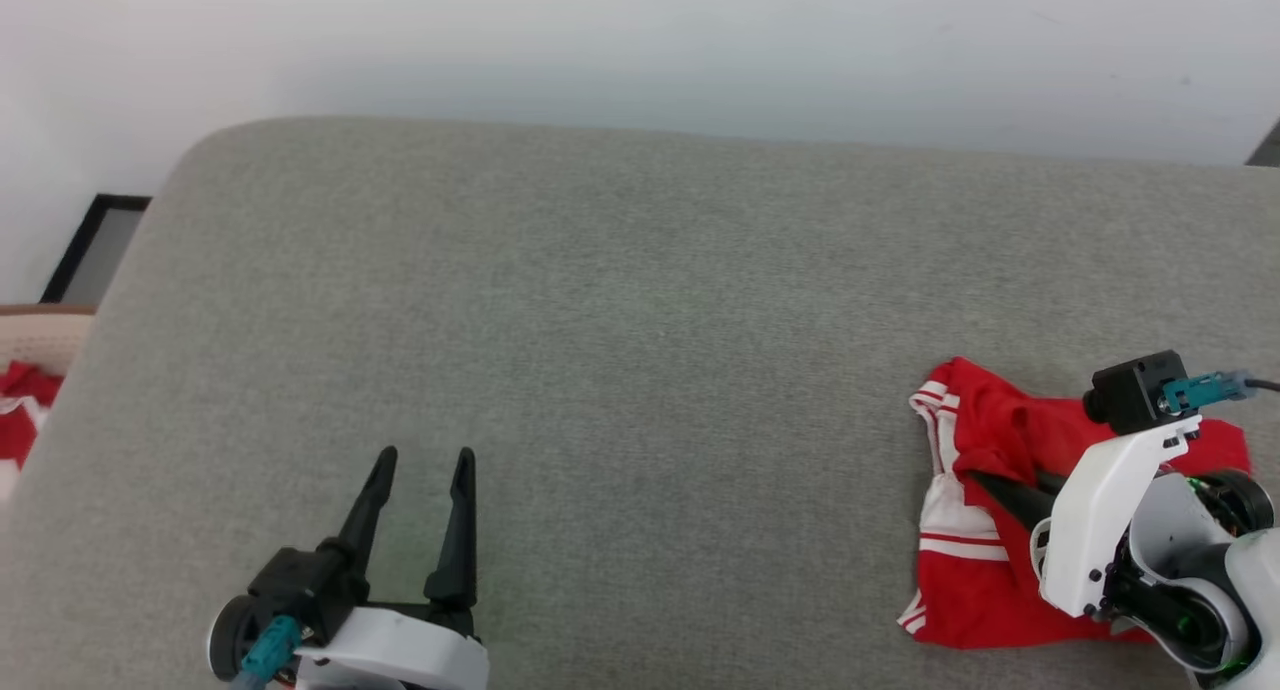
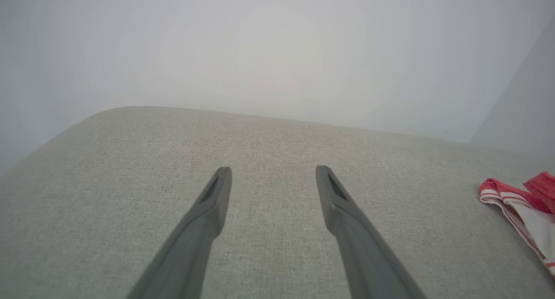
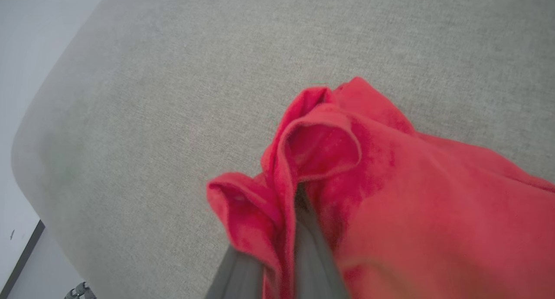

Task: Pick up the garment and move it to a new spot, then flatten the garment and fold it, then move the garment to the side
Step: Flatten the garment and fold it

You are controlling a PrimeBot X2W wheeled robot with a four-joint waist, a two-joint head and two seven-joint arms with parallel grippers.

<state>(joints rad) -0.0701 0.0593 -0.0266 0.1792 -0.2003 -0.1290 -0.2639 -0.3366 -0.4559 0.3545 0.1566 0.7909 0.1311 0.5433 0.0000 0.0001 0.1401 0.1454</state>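
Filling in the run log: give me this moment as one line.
stage: pick up | right end effector: shut on garment | left end effector: open, above cushion | garment: crumpled, robot's right

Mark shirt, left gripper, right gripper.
shirt (image 1: 990,415), head view, red body fold
left gripper (image 1: 426,455), head view, midway between open jaws' tips
right gripper (image 1: 980,482), head view, tips of jaws shut on shirt
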